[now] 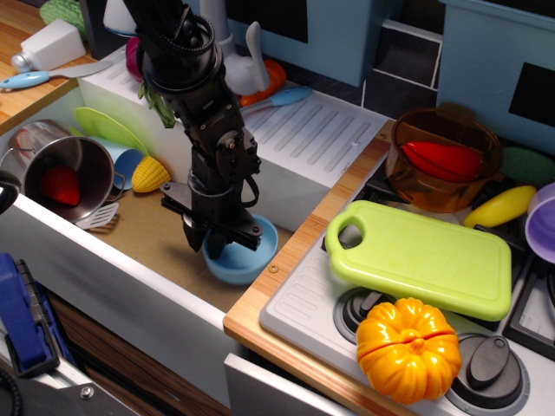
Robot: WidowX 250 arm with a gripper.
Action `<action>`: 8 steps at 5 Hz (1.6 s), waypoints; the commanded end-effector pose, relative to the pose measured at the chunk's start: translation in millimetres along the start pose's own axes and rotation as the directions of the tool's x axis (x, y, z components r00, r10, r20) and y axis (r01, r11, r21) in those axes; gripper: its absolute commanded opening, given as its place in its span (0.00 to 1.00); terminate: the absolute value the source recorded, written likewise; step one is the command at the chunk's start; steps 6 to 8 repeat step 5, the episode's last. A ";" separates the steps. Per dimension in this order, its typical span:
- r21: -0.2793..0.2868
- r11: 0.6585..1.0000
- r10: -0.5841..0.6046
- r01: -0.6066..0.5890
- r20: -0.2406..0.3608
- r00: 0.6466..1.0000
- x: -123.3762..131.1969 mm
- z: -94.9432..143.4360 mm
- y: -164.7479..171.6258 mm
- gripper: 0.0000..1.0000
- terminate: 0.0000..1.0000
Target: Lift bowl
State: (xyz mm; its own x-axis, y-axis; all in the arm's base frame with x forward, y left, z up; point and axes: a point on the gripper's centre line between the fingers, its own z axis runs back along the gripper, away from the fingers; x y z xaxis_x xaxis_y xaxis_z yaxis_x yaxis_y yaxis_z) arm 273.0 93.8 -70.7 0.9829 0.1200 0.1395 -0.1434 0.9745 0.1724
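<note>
steel pot (61, 173) with a red toy inside at left edge of frame, yellow corn toy (150, 174) just right of it. centre-left: claw (211, 244) down over the near-left rim of the light-blue bowl (247, 253), fingers straddling the rim, look pinched on it but contact is partly hidden. bowl seems to sit on the sink floor, bottom centre-left, so grasp about done, lift not yet. right of it green cutting board (420, 256) on the stove; orange pumpkin (408, 348) lower right; amber bowl (444, 162) upper right.
</note>
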 end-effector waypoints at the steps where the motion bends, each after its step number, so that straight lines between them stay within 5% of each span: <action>1: 0.020 1.000 -0.003 0.002 0.054 0.999 20.1 36.9 5.3 0.00 0.00; 4: 0.067 0.997 -0.044 0.038 0.091 0.995 32.8 99.5 7.6 0.00 0.00; 5: 0.074 0.996 -0.055 0.047 0.110 0.992 32.1 102.9 8.8 0.00 1.00; 8: 0.074 0.996 -0.055 0.047 0.110 0.992 32.1 102.9 8.8 0.00 1.00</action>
